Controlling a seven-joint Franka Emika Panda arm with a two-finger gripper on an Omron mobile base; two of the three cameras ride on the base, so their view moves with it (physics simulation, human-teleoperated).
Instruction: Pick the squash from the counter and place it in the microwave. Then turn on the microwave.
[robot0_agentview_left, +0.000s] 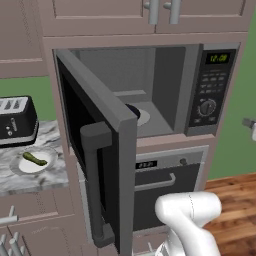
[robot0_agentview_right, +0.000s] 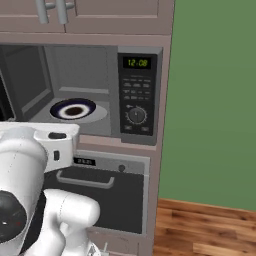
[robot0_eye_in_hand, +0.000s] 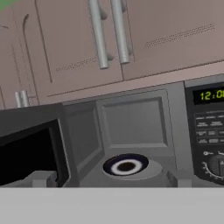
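Note:
The squash (robot0_agentview_left: 34, 159), small and dark olive-green, lies on a white plate (robot0_agentview_left: 22, 167) on the marbled counter (robot0_agentview_left: 30, 182), left of the microwave (robot0_agentview_left: 165, 90). The microwave door (robot0_agentview_left: 100, 150) stands swung wide open to the left. Inside, a round turntable (robot0_agentview_right: 73, 109) sits on the cavity floor, with a dark-rimmed bowl on it. My gripper (robot0_eye_in_hand: 111, 179) is open and holds nothing. It faces the open cavity from in front, with its fingertips (robot0_eye_in_hand: 43, 177) set wide apart. The control panel (robot0_agentview_right: 137, 95) has a green display and a round knob.
A black slotted toaster (robot0_agentview_left: 17, 120) stands at the back of the counter behind the plate. Below the microwave is an oven (robot0_agentview_left: 165, 185) with a horizontal handle. Upper cabinets (robot0_eye_in_hand: 109, 39) with silver handles hang above. Wood floor and a green wall lie to the right.

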